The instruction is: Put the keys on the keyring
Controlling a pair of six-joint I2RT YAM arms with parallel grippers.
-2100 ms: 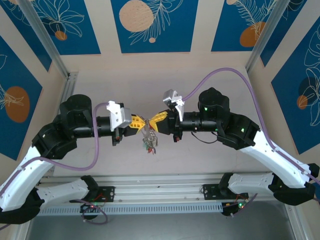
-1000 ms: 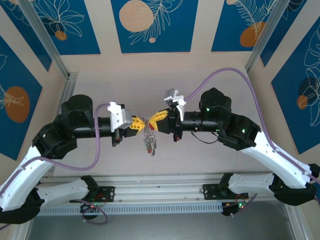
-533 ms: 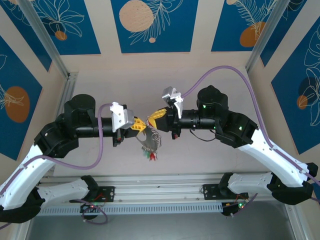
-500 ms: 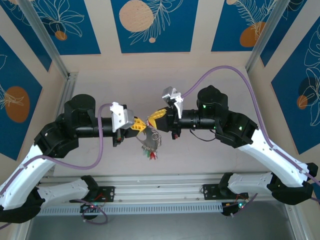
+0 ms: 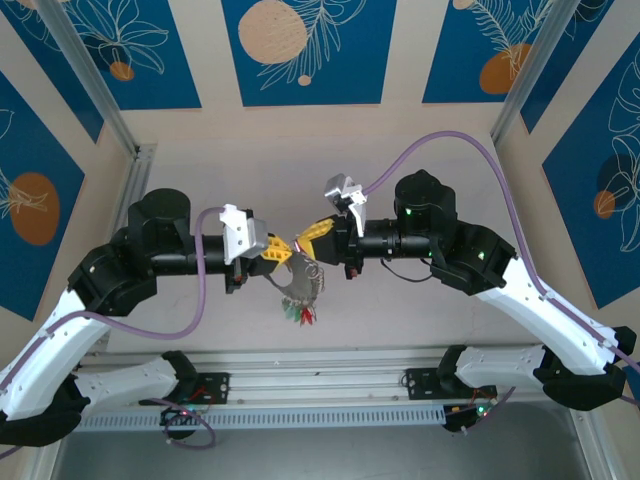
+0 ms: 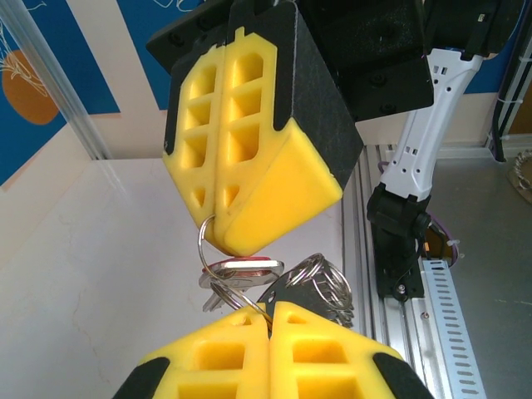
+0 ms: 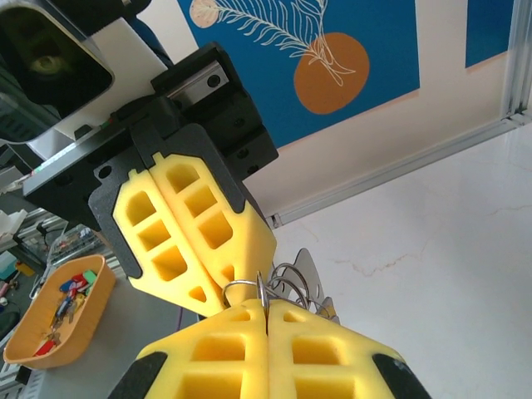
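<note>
Keyring pinched between left claw and right claw, keys dangling

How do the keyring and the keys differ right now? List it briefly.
The keyring is a thin bare loop; the keys carry coloured heads. The keyring is pinched by the left gripper and right gripper; the keys dangle beneath. Both are silvery metal.

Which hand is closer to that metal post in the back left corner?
Left. The post stands behind and to the left of the left hand; the right hand faces it, farther right. Both are shut on the key ring.
</note>
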